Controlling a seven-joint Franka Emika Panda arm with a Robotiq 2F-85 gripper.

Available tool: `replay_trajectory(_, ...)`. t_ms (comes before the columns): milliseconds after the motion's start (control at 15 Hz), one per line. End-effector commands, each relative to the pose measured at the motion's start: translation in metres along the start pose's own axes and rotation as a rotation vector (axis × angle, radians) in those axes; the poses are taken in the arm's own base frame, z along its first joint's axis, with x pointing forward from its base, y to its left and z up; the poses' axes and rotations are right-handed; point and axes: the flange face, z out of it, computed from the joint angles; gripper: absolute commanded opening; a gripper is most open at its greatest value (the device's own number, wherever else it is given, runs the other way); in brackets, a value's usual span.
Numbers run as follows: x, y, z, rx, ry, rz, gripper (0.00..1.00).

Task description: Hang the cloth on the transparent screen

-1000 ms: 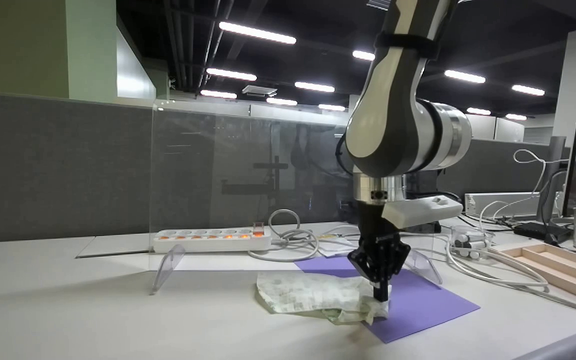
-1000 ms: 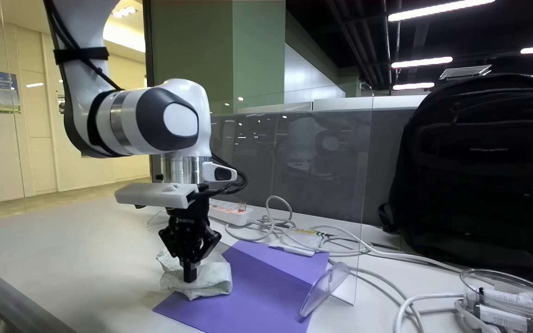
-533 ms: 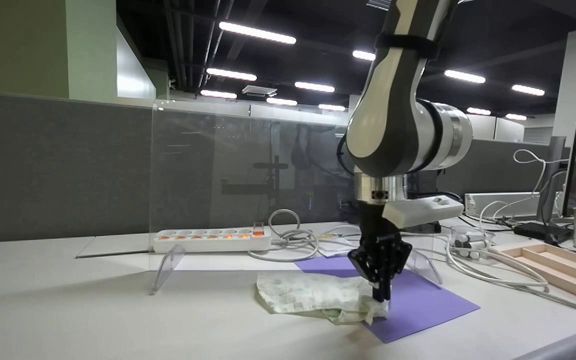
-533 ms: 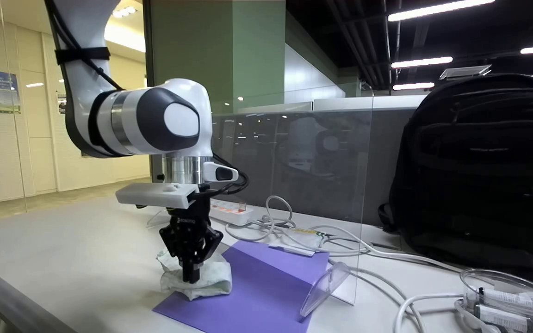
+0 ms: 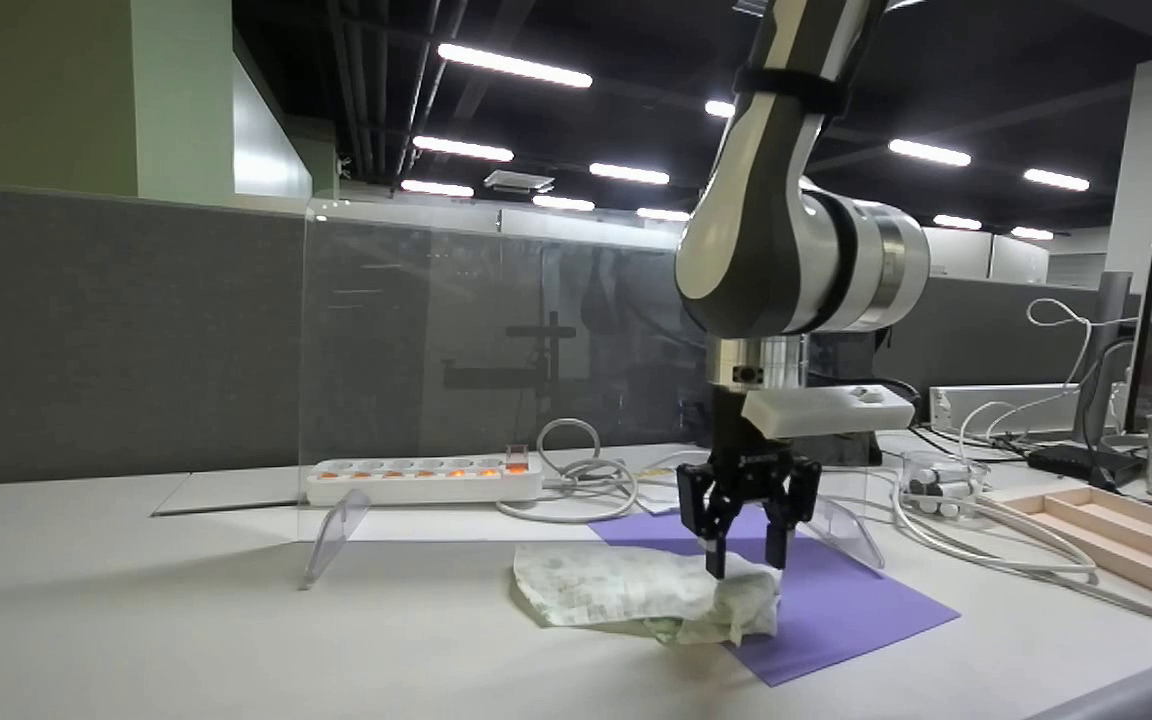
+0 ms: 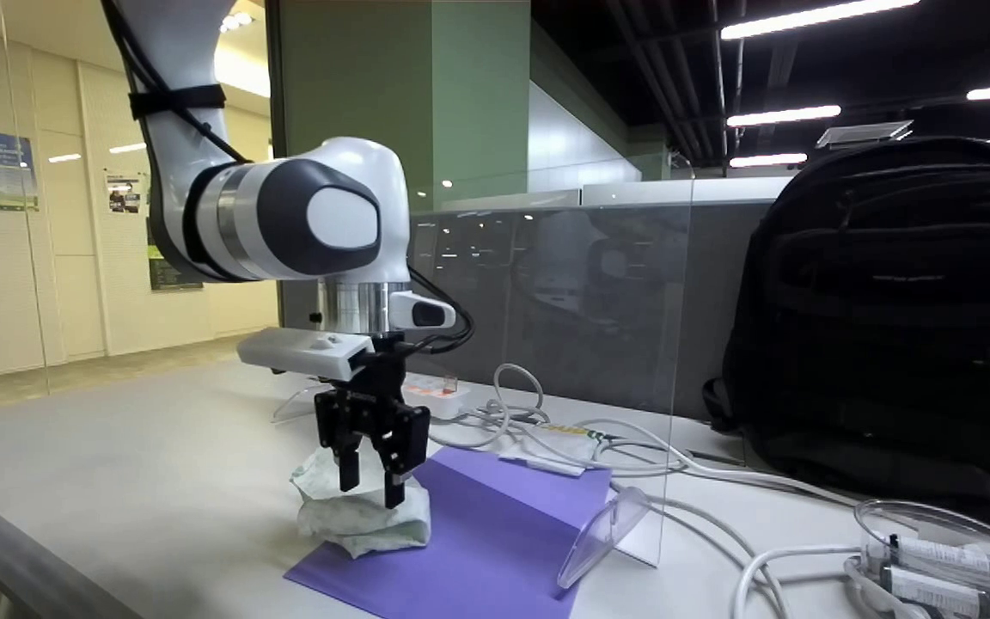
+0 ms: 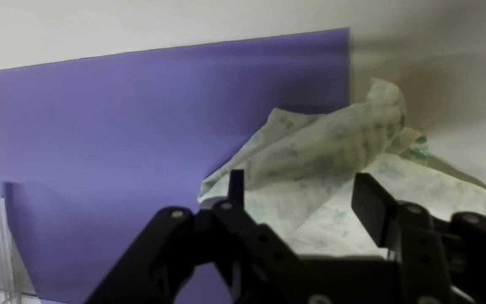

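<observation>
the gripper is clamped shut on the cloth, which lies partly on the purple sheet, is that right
Not quite: the gripper is not clamped shut. The wrist view shows it open, its fingers apart and gripping nothing. The rest is right: the cloth lies partly on the purple sheet.

The arm [image 5: 751, 180] reaches down from the top edge in both exterior views, bending at its thick lower joint [image 6: 314, 215] so that the silver wrist [image 6: 361, 308] stands upright. Beneath, the black tool [image 5: 745, 556] points down, its two fingers [image 7: 371, 207] spread well apart. In the wrist view they extend up from the bottom edge, one on each side of a wide gap.
</observation>
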Motion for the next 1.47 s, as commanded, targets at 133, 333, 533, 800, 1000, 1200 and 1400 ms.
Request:
replay_trajectory(133, 0.006, -0.002, 0.002, -0.002, 0.000, 0.055, 1.00)
replay_trajectory(333, 0.004, -0.001, 0.011, -0.005, -0.022, 0.072, 1.00)
replay_trajectory(533, 0.002, 0.000, 0.020, 0.000, -0.035, 0.078, 1.00)
replay_trajectory(800, 0.003, -0.003, 0.023, 0.014, -0.030, 0.093, 0.66)
replay_trajectory(1000, 0.003, -0.005, 0.021, 0.024, -0.022, 0.097, 0.45)
replay_trajectory(1200, 0.002, -0.009, 0.018, 0.033, -0.018, 0.094, 0.25)
replay_trajectory(1400, 0.001, -0.013, 0.011, 0.040, -0.014, 0.078, 0.04)
